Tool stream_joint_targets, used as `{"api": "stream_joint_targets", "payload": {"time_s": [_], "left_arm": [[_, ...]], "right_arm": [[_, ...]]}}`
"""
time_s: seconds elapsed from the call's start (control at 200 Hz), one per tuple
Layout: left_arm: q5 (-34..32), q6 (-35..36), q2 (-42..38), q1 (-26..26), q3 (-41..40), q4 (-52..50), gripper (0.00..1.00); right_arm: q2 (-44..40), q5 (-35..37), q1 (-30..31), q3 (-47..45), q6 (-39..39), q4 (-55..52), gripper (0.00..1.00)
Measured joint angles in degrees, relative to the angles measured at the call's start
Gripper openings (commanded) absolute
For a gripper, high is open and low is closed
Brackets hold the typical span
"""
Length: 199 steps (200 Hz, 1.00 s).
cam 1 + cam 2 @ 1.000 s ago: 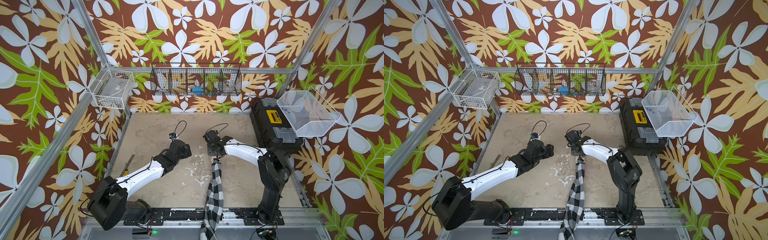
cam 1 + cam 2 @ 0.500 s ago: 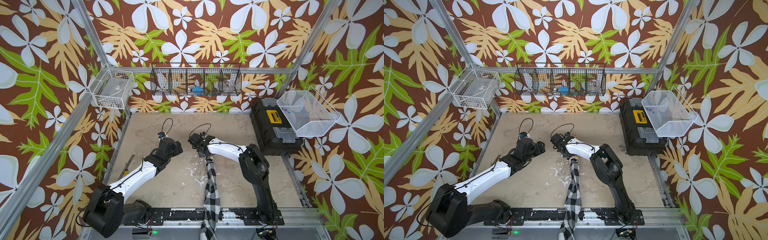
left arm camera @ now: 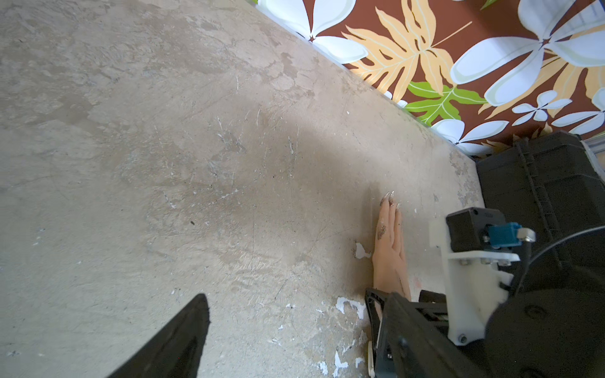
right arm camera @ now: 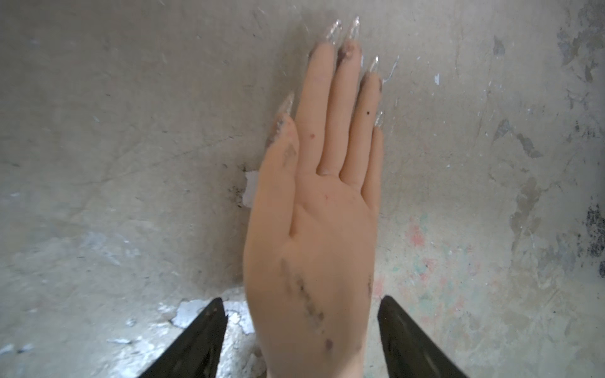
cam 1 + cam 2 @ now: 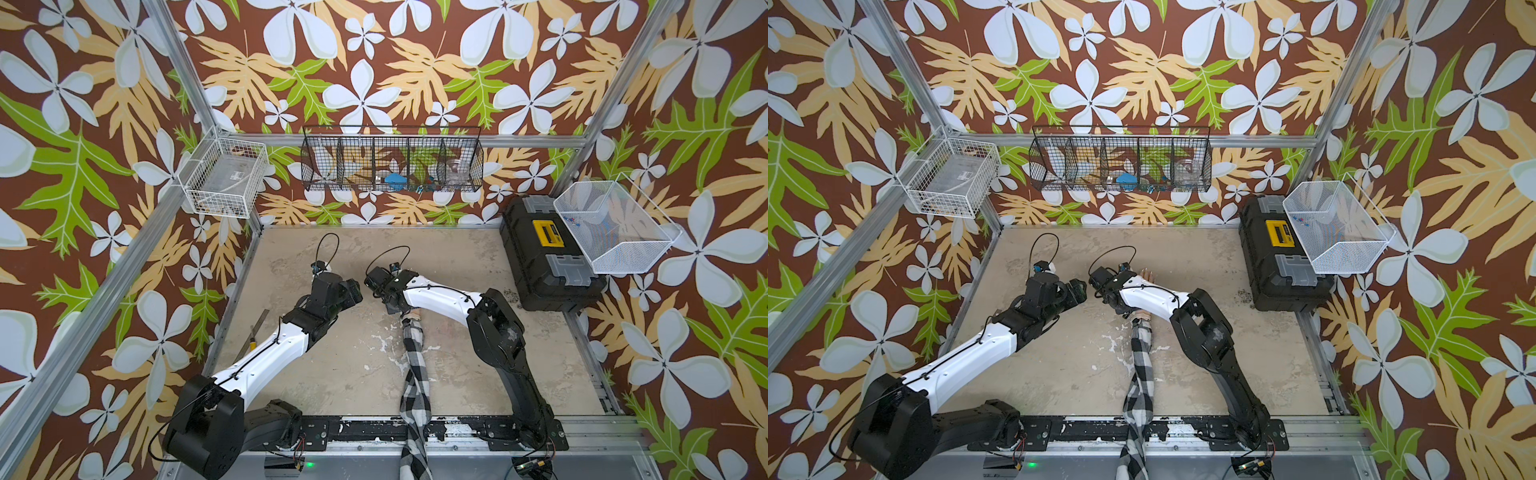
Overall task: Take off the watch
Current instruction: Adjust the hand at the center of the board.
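My right pincer (image 4: 301, 299) stands spread, one jaw on either side of the mannequin hand (image 4: 314, 229) and touching neither edge, mid-frame in both top views. My left pincer (image 5: 352, 291) is spread too, empty, just left of it. I cannot see the watch: the wrist hides under my right arm. Palm and fingers are bare. I judge the removal either done or not yet begun.

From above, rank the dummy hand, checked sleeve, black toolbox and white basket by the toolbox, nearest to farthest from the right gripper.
From the right gripper, in a top view:
1. Dummy hand, between its fingers.
2. Checked sleeve, toward the robot base.
3. Black toolbox, right side.
4. White basket, right wall.
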Motion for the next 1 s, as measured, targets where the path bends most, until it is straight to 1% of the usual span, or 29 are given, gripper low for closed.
{"api": "stream_joint_targets", "payload": {"time_s": [0.135, 0.205, 0.27, 0.34, 0.49, 0.585, 0.661, 0.756, 0.831, 0.996], "left_arm": [[-0.02, 0.02, -0.57, 0.66, 0.57, -0.33, 0.86], [0.15, 0.07, -1.01, 0.76, 0.83, -0.83, 0.85], [0.87, 0.11, -1.22, 0.76, 0.83, -1.01, 0.85], [2.6, 0.28, -1.18, 0.76, 0.83, -1.18, 0.84], [7.21, 1.81, 0.35, 0.76, 0.83, -1.11, 0.85], [10.14, 2.43, 2.14, 0.76, 1.36, -1.05, 0.85], [12.9, 3.21, 4.39, 0.55, 2.58, -1.09, 0.85], [15.72, 3.82, 7.48, -0.72, 5.07, -1.09, 0.85], [17.35, 4.48, 9.55, -1.95, 6.93, -0.83, 0.85], [19.3, 4.63, 12.87, -2.84, 9.57, -0.66, 0.85]], "right_arm": [[-1.9, -1.46, -0.02, 0.63, 0.04, 0.31, 0.81], [-4.92, -2.25, -0.39, -0.09, 0.0, 1.07, 0.82], [-9.44, -3.74, -1.2, -3.3, -0.04, 3.1, 0.82], [-15.45, -6.25, -2.97, -9.62, -0.15, 6.05, 0.82], [-29.33, -14.05, -8.0, -28.04, -1.44, 15.02, 0.8], [-35.87, -22.21, -10.32, -38.01, -2.86, 20.87, 0.79], [-39.41, -26.86, -11.19, -43.93, -3.76, 24.59, 0.79], [-42.29, -32.92, -11.28, -49.64, -4.26, 29.35, 0.78], [-43.1, -36.22, -11.23, -52.83, -4.11, 32.57, 0.77], [-40.04, -40.37, -11.21, -53.83, -2.67, 37.29, 0.75]]}}
